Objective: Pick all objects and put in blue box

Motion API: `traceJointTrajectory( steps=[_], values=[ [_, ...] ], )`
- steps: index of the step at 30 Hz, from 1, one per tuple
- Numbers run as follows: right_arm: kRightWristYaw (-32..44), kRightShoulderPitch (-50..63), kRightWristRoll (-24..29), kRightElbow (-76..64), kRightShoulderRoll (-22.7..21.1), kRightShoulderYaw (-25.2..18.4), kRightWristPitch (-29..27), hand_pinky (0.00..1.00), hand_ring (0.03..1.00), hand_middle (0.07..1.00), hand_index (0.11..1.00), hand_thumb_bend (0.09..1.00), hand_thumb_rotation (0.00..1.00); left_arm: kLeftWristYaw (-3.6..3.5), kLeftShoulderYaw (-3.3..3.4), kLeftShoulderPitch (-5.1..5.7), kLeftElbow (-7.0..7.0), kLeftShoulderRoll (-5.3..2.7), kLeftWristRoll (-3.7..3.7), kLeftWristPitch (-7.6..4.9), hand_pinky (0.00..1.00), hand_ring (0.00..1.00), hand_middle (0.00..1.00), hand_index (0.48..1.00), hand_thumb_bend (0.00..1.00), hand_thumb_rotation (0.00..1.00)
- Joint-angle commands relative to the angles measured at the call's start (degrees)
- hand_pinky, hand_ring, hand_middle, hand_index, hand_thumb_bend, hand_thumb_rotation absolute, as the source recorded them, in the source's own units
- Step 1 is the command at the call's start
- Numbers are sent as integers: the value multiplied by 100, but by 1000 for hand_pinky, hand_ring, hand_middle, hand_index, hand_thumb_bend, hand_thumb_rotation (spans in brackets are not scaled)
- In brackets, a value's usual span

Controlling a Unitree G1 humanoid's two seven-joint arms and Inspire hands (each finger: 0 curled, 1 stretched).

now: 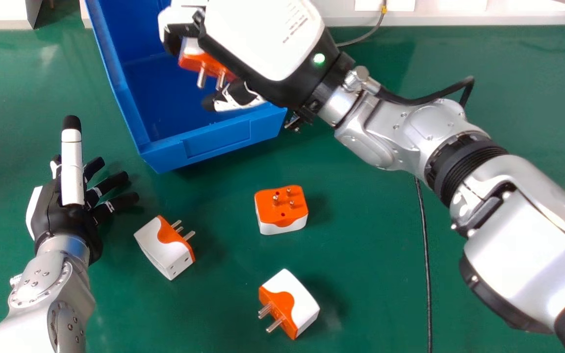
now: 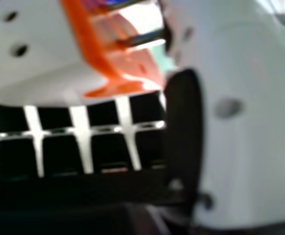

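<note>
from where i stand, the robot's right hand (image 1: pixel 263 41) is over the blue box (image 1: pixel 216 139), palm side toward the box, its fingers bent round a plug adapter (image 1: pixel 201 61) of orange and white. the thumb sits by the metal prongs, which poke out from the orange face. the close look from the right hand view has that same adapter right up against the fingers, small dark holes in its white shell.

three more adapters sit on the robot's side of the box. nearest the box is the upright adapter (image 1: pixel 281 211), just out from the box's near right corner, orange face up and prongs in the air. the left adapter (image 1: pixel 165 247) lies tipped over, out from the box's near left corner, prongs aimed to the right. the third adapter (image 1: pixel 297 299) is the farthest of them from the box, beyond the upright one, on its side with its prongs to the left.

to the left of the box and a bit nearer the robot, the left hand (image 1: pixel 66 211) has its fingers spread, holding nothing. everything stands on a green table (image 1: pixel 361 235), and a black cable (image 1: pixel 424 245) runs along it to the right of the box.
</note>
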Motion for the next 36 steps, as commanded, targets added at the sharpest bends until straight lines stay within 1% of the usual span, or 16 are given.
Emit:
traceJointTrajectory(
  steps=[1,3,6,8,10,13,17,19,22,24,28,29,30,31,33,36],
  values=[
    [334,-448,5,-40,43,86,234,352,460,528,499,498,0,43,-90,186,25,-97,48,199,651,757,903,992,825,913],
    [582,-550,-91,-28,65,216,431,354,469,525,496,499,0,80,-110,199,-31,-124,59,227,648,757,903,992,825,913],
    [860,-676,-175,-7,68,372,647,357,478,522,492,499,0,133,-148,244,-166,-186,74,273,644,755,902,992,825,913],
    [973,-742,-170,-3,72,417,734,357,478,522,492,499,0,145,-146,235,-149,-193,79,279,644,755,902,992,825,913],
    [1022,-797,-132,-5,85,424,782,359,487,519,487,499,0,141,-135,201,-73,-188,85,260,642,754,902,992,825,913],
    [986,-842,-96,-14,98,414,812,359,487,519,487,499,0,156,-138,179,-51,-206,91,262,642,754,902,992,825,913],
    [920,-867,-91,-7,101,410,818,363,501,521,475,498,0,185,-162,190,-170,-259,73,336,642,750,898,991,824,914],
    [924,-873,-91,-1,93,410,808,364,506,523,469,498,0,180,-164,199,-210,-268,74,360,642,748,897,991,824,914],
    [975,-898,-89,4,55,408,785,364,506,523,469,498,0,139,-156,182,-107,-240,101,304,642,748,897,991,824,914],
    [973,-910,-102,4,30,418,791,366,511,523,463,498,0,119,-145,165,-53,-223,116,292,642,747,897,992,824,915],
    [662,-900,-320,10,-21,602,1115,374,523,521,452,497,0,121,-140,173,-115,-225,117,337,638,747,896,991,823,915],
    [586,-901,-413,14,-26,695,1268,389,556,569,461,494,0,125,-140,173,-126,-229,117,343,637,746,896,991,822,915],
    [515,-905,-501,19,-33,790,1422,433,595,621,526,543,0,126,-143,173,-136,-233,116,345,637,747,896,992,822,915],
    [450,-905,-571,23,-39,871,1552,481,644,680,592,596,28,125,-145,173,-143,-238,115,345,637,747,896,992,821,915],
    [366,-907,-649,30,-49,963,1711,569,743,789,708,712,118,122,-147,182,-174,-240,109,361,638,748,896,993,821,915],
    [284,-908,-699,35,-63,1027,1824,665,852,891,834,845,226,122,-145,190,-202,-237,111,382,641,748,896,993,820,916]
  ],
)
